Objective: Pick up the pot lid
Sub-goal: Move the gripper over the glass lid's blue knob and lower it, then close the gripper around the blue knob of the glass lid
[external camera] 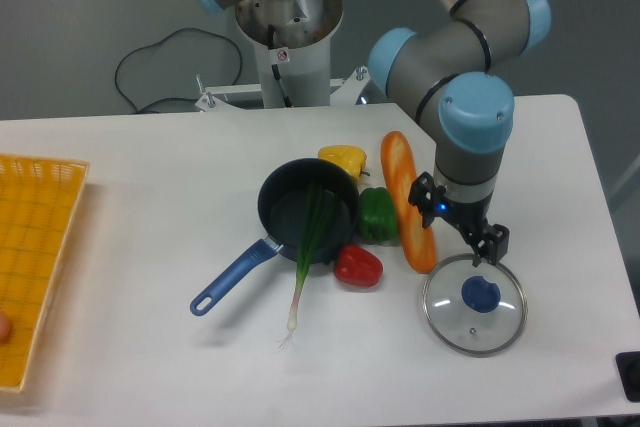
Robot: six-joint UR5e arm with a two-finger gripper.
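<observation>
In the fixed camera view, the pot lid (452, 325) lies flat on the smooth white surface (150, 247), toward the near right corner: a round disc of clear glass with a thin metallic rim and a rounded, dark blue knob (480, 295) at its middle. The black, angular gripper (457, 231) points down by the lid's far side, its two fingers spread apart with nothing between them; whether it touches the rim cannot be told. A bulky grey arm comes down to it from the far side. Left of the gripper, a long, scored orange-brown baguette-like loaf stretches toward the near edge, beside a ribbed, glossy green pepper (378, 215). A lumpy yellow pepper (345, 156) sits farther back, and a shiny, rounded red vegetable (358, 267) sits nearer. Around the middle stands a round, dark pan (283, 209) with a straight blue handle (233, 279) angled toward the near left; a slender green onion (315, 232) hangs over its rim, pale, stringy roots resting on the surface. A yellow slatted crate (35, 247) is at the left edge, a small black object (628, 367) at the near right corner, and a thin black cable (180, 31) curls behind the far edge.
</observation>
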